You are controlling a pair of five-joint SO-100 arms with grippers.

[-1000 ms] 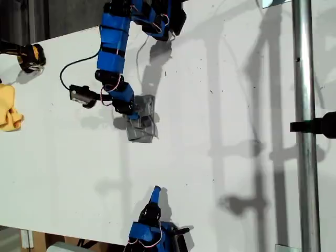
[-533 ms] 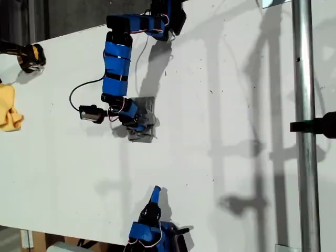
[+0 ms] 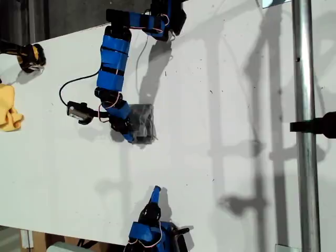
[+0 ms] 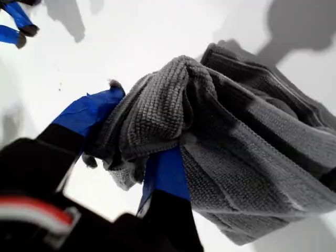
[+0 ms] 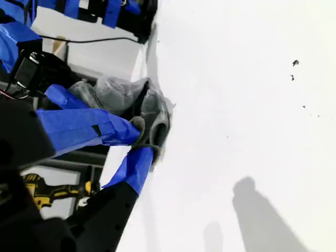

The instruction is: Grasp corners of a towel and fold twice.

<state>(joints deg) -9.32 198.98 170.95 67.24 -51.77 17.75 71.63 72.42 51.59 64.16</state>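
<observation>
Workshop or lab bench setup: bare white tabletop [image 3: 220, 131], metal pole [image 3: 303, 126] with a black clamp [image 3: 315, 126] well away from the grippers, yellow-black power tool [image 3: 30, 56] and yellow cloth [image 3: 9, 107] at the exterior view's left edge.

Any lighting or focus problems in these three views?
Exterior view: hard light casts dark pole and arm shadows across the white table; the grey striped towel is small, its stripes unreadable. First wrist view: towel weave sharp, near jaws soft. Second wrist view: table overexposed, foreground blurred.

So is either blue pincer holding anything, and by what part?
My first pincer pinches the grey towel by a bunched fold; my second pincer holds nothing.
</observation>
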